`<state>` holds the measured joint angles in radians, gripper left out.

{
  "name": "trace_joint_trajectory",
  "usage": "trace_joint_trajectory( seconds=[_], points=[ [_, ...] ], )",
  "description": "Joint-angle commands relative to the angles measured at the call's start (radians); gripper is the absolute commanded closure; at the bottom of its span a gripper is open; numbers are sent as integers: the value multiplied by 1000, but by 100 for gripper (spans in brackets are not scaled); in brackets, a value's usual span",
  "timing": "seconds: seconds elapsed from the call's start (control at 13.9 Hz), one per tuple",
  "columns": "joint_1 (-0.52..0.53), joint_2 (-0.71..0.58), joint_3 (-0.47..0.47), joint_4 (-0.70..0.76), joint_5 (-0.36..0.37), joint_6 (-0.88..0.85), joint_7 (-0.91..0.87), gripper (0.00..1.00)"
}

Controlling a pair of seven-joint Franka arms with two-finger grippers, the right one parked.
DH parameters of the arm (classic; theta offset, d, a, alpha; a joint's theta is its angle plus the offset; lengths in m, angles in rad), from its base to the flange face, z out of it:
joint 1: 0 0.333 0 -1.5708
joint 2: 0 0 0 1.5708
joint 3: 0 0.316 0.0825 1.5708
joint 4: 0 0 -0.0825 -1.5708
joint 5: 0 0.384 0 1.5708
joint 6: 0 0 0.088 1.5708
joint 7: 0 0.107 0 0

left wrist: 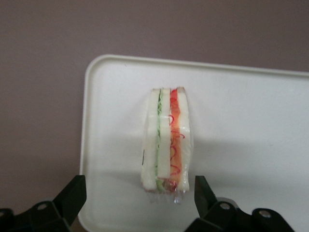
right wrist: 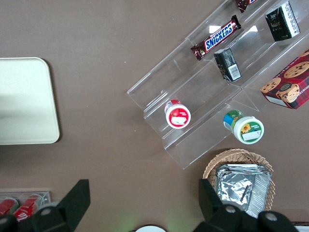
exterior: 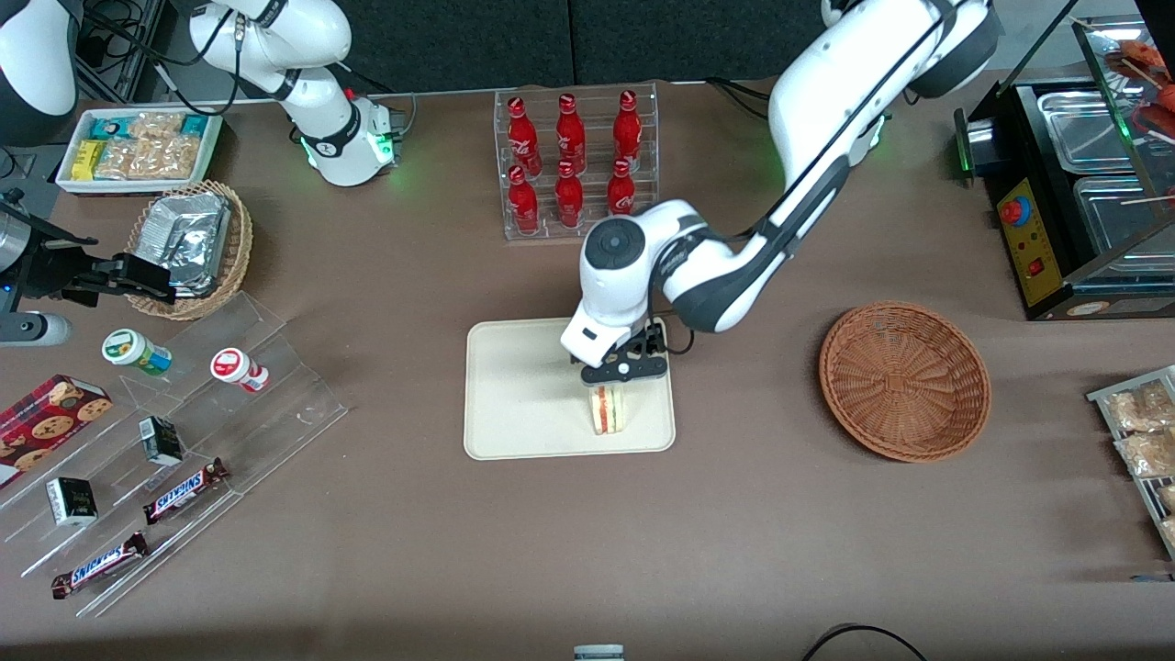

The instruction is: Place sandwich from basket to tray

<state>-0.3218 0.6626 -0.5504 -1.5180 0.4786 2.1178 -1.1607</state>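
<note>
The sandwich [exterior: 606, 409] stands on its edge on the cream tray [exterior: 519, 404], near the tray's end that faces the basket. Its red and green filling stripes show in the left wrist view, where the sandwich [left wrist: 166, 140] rests on the tray [left wrist: 246, 125]. My left gripper [exterior: 624, 370] hovers well above it and is open. Its black fingers [left wrist: 72, 198] stand wide apart well above the sandwich. The reddish-brown wicker basket [exterior: 904, 381] lies empty toward the working arm's end of the table.
A clear rack of red bottles [exterior: 576, 161] stands farther from the front camera than the tray. An acrylic stand [exterior: 184, 431] with snack bars and cups, a tan basket of foil packets [exterior: 188, 243] and a white snack box [exterior: 138, 147] lie toward the parked arm's end. A black food warmer [exterior: 1074, 184] is near the wicker basket.
</note>
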Motion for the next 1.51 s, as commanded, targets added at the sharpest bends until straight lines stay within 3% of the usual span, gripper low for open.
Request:
trace_joint_trajectory(
  seconds=[0.0, 0.5, 0.86, 1.08, 1.44],
  points=[
    [16, -141, 4, -14, -55, -96, -36, 1],
    [138, -363, 3, 16, -156, -363, -19, 1],
    [240, -480, 7, 16, -250, -501, 194, 1],
    [248, -544, 81, 16, -291, -565, 321, 1],
    [237, -682, 315, 15, -439, -697, 678, 1]
  ],
)
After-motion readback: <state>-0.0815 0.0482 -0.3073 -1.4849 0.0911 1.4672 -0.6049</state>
